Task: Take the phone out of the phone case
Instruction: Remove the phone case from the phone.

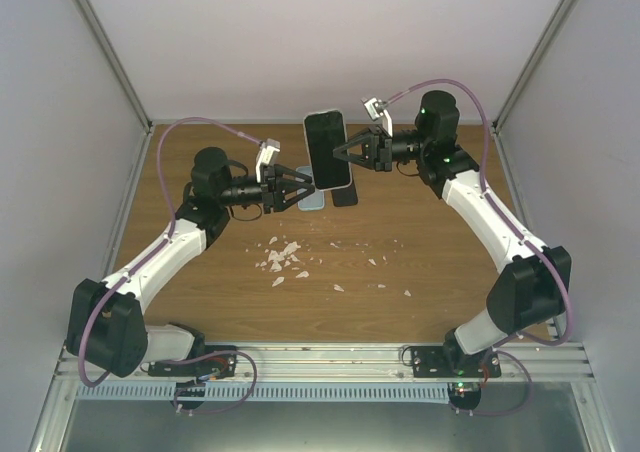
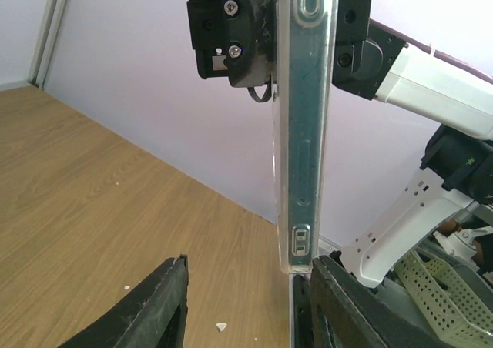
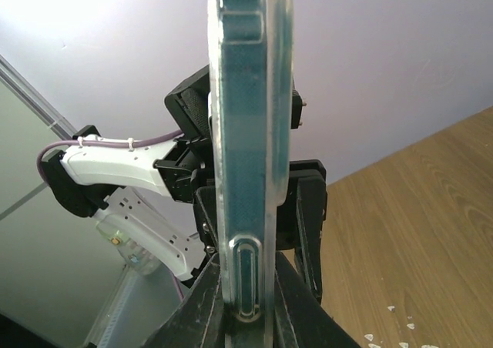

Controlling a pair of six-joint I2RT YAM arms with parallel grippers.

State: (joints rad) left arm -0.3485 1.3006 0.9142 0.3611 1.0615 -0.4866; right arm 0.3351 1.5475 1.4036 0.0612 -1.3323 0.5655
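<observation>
While the right gripper (image 1: 343,155) clamps the phone (image 1: 328,148) upright, the left gripper (image 1: 303,192), jaws apart, should pinch only the phone case (image 2: 304,132) rim and peel.

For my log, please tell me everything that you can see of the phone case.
The case looks like clear, glossy plastic with moulded side buttons. The phone, its screen dark, sits inside it. The case is held on edge in the air, with the right gripper shut on it. One end lies between the fingers of the open left gripper. I cannot tell whether a finger touches it.
</observation>
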